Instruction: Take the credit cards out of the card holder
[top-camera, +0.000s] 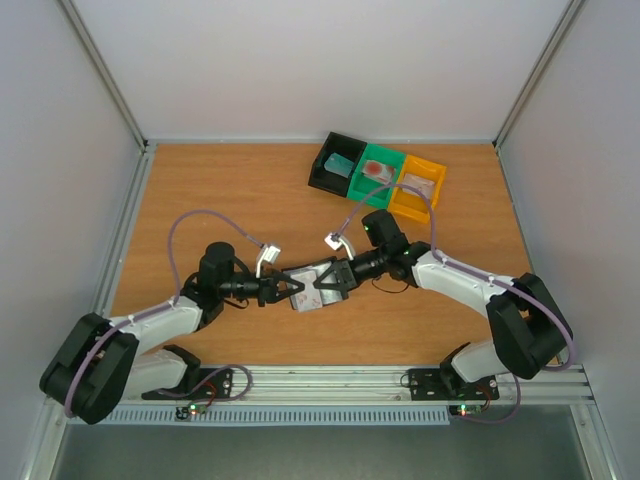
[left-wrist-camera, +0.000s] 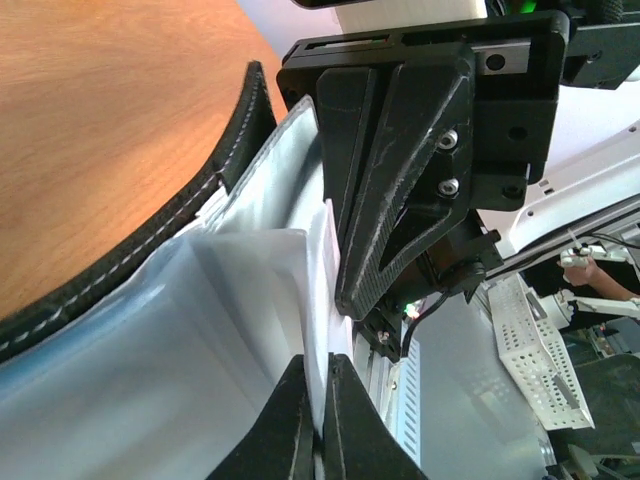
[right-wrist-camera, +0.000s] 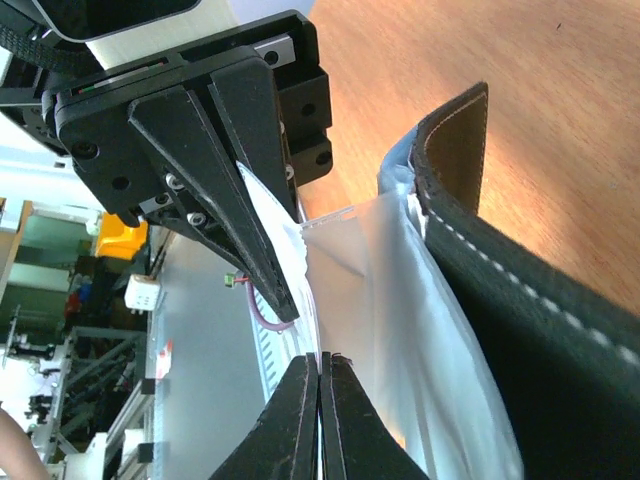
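Closest to my left wrist lens, my left tool (left-wrist-camera: 318, 385) is clenched, its two fingers pressed flat on a thin pale sheet standing up out of the card holder (left-wrist-camera: 240, 150). Whether that sheet is a card or only pocket lining, I cannot tell. The holder's black stitched cover curves away to the left of the fingers, with the pale blue-grey pockets spread between cover and tool.

My right tool (right-wrist-camera: 318, 375) is clenched as well, pinching the same pale inner layer from the opposite side, with the black cover to its right. The two tools face each other nose to nose, fingers nearly touching, and the holder hangs open between them.

From above, this meeting point sits over the middle of the surface (top-camera: 200, 190), toward the near edge. Well apart from it, at the far edge right of centre, three trays stand side by side. A teal card (top-camera: 342, 166) lies in the black tray (top-camera: 322, 172), a reddish card (top-camera: 377, 171) in the green tray (top-camera: 396, 160), and a whitish card (top-camera: 420, 186) in the orange tray (top-camera: 437, 170).
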